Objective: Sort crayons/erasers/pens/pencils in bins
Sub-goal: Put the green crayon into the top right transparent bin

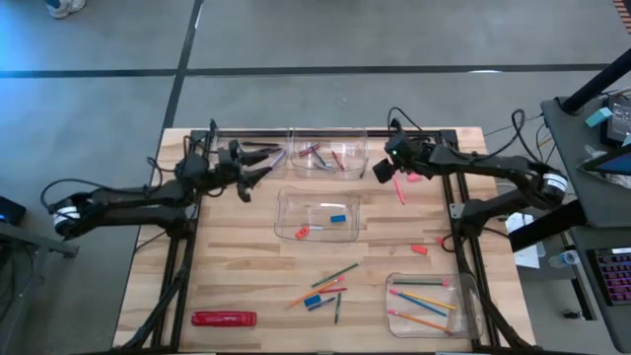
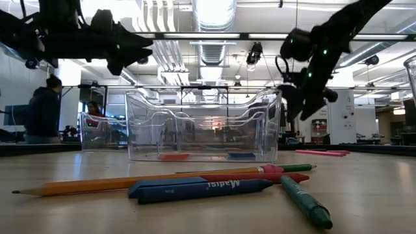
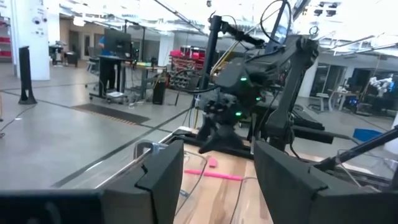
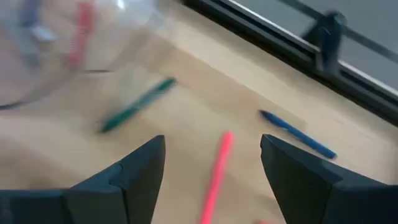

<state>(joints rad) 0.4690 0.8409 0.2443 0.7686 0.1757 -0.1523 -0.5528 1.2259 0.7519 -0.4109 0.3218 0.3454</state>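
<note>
Both sets of jaws spread, nothing held: left gripper (image 1: 248, 183) upper left of centre in high view, right gripper (image 1: 379, 170) upper right, over a pink pencil (image 1: 400, 190).

Progress approx. half. Going near to far in high view: bin (image 1: 432, 304) lower right has several pencils; loose pile (image 1: 325, 291) bottom centre w/ crayons, pencils, a pen; red flat pack (image 1: 224, 319) lower left. Centre bin (image 1: 317, 214) holds erasers; pink eraser (image 1: 420, 248) still out. Far bin (image 1: 327, 154) has pens.

Surface: light wood planks, black frame. Room: grey floor; low view shows bright ceiling lights, a person (image 2: 43, 112) at far left.
</note>
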